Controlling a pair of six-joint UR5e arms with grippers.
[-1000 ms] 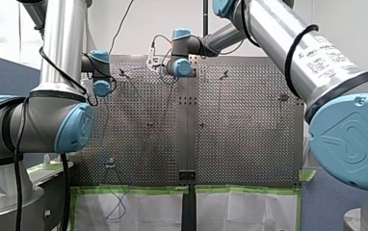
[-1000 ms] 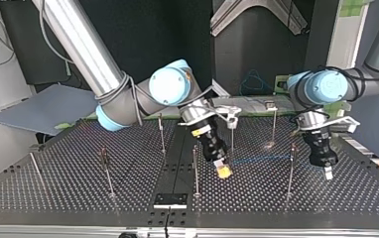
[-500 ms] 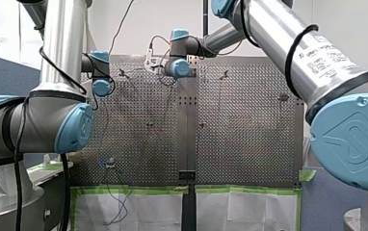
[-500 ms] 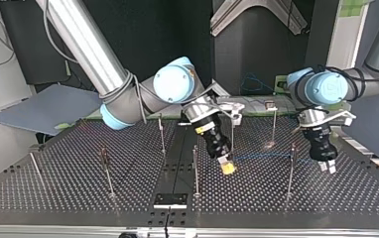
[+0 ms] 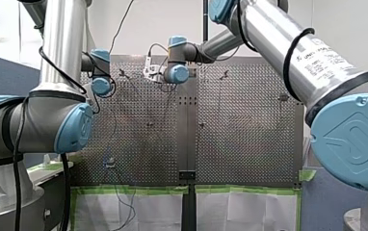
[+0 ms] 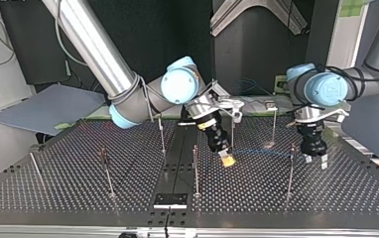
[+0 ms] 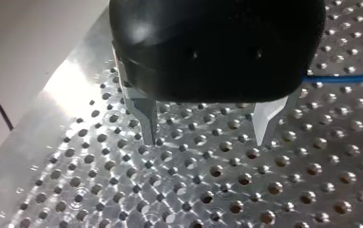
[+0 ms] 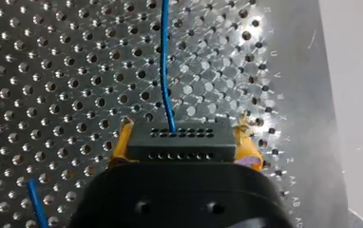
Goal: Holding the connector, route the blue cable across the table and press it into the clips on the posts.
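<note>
Top view: perforated table [image 6: 78, 188]. My right gripper [image 6: 226, 160] low near its middle, yellow pads clamped on black connector [image 8: 179, 139]. My left gripper [image 6: 315, 159] nearby, metal fingers apart, empty. Blue cable [image 8: 165, 61] leads off connector toward it.

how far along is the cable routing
Done: the blue cable reaches one post, beside my open left gripper; whether it is clipped, I cannot tell. In hand: my right gripper clamps the connector, cable trailing ahead. Left: the posts at the top view's left look bare.
</note>
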